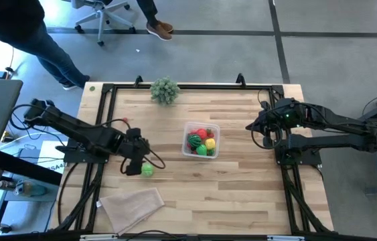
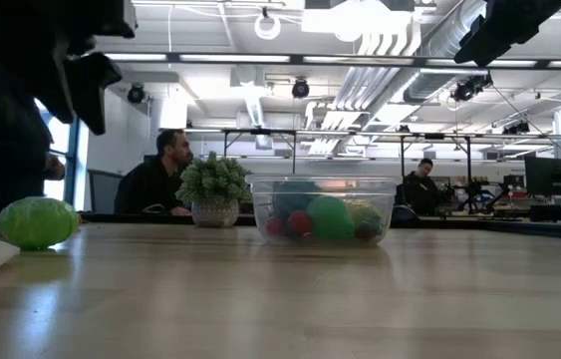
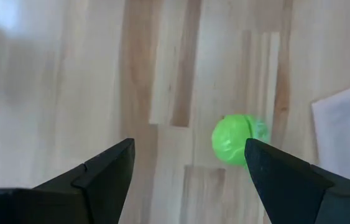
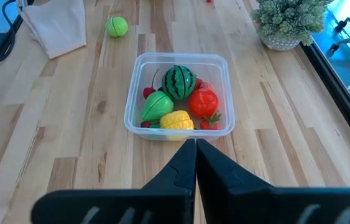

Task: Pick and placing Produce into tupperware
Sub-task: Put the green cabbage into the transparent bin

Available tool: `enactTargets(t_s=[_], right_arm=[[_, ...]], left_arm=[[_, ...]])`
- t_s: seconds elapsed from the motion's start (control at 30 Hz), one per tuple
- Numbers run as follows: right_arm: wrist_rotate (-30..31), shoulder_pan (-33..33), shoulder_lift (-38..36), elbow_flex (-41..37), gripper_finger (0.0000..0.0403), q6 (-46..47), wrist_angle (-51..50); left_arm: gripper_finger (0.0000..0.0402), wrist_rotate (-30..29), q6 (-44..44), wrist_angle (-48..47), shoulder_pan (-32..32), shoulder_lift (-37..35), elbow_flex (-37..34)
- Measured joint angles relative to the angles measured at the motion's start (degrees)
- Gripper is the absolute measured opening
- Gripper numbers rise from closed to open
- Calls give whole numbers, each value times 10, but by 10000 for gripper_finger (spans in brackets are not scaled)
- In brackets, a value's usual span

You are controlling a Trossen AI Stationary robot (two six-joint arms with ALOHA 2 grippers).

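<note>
Hovering over the wooden worktop (image 1: 242,187), the left end effector (image 1: 136,165) has its two fingers spread wide with nothing between them, and the green ball (image 3: 234,139) lies just ahead of them, close by the inner side of one finger rather than centred in the gap. This looks like the approach for picking up a loose piece of produce. The next move likely calls for shifting sideways until the ball sits midway between the fingers, then lowering and closing gently, since a round ball could roll off. A folded beige cloth (image 1: 132,205) lies just beyond the ball. The clear container (image 4: 181,64) sits well off from the left end effector and right in front of the right end effector (image 4: 195,147), which waits with fingers pressed together, holding nothing; it already carries a small watermelon (image 4: 179,80), red, green and yellow pieces. A small bushy plant (image 1: 165,90) stands at the worktop's far edge. Behind lies an open office with ceiling ducts, desks and seated people.
</note>
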Motion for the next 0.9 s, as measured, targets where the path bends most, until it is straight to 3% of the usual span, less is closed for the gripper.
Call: enactTargets(t_s=[0.37, 0.63, 0.9], right_arm=[[0, 0, 0, 0, 2, 0, 1], [0, 0, 0, 0, 2, 0, 1], [0, 0, 0, 0, 2, 0, 1]], left_arm=[[294, 66, -1, 125, 0, 0, -63], [294, 71, -49, 123, 0, 14, -63], [294, 83, -41, 120, 0, 60, -63]])
